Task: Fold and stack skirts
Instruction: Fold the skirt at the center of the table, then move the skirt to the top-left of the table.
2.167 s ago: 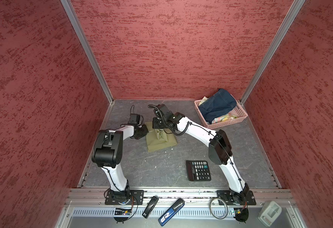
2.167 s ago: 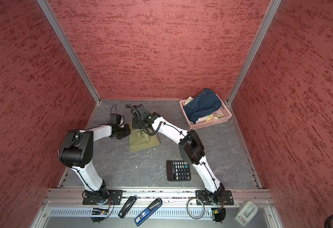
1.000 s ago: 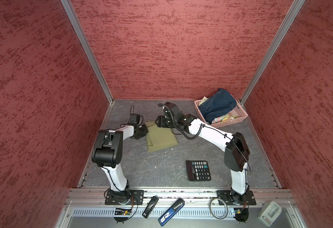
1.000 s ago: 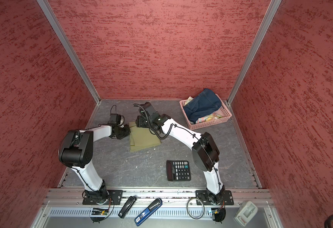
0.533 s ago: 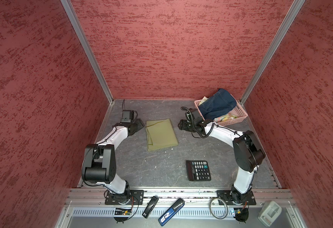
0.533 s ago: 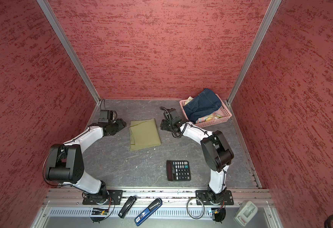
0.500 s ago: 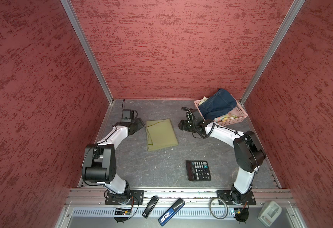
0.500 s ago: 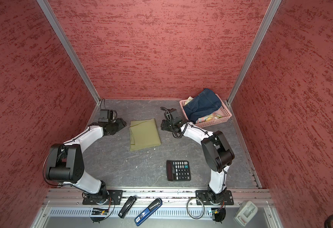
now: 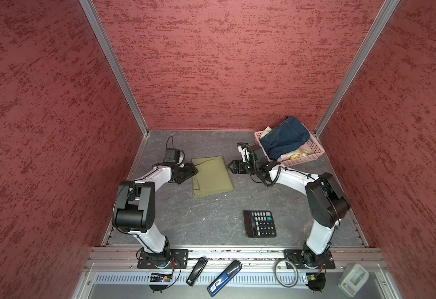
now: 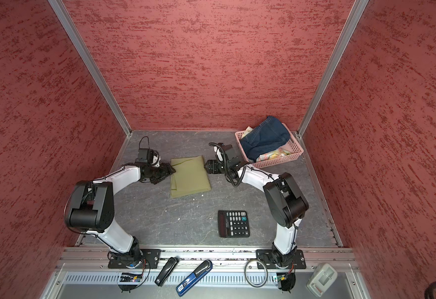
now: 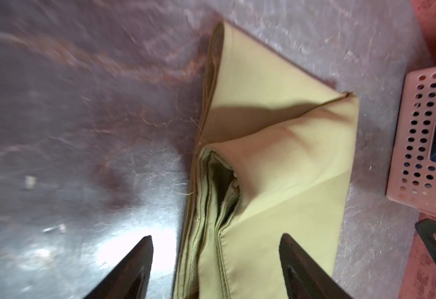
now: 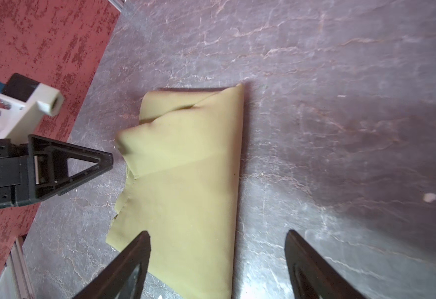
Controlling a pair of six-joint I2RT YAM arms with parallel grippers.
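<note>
Left fingers [image 11: 134, 264]: spread wide, nothing held, right at the left edge of the olive skirt [image 9: 211, 178].
Olive skirt: flat on the tabletop [image 9: 211, 222], left of centre, far half. Folded into a rectangle, with one top flap puffing up on the left.
Long axis: near to far, near end leaning slightly right. Stacked hems face left, smooth fold faces right.
Right fingers [image 12: 134, 261]: wide too, empty, just off the skirt's right edge.
Basket [image 9: 315, 154]: far right. Denim skirt [image 9: 284, 141] heaped over floral skirt [image 9: 293, 155], both unfolded.
Progress: one of three folded, I'd judge. Two to go, no stack yet.
</note>
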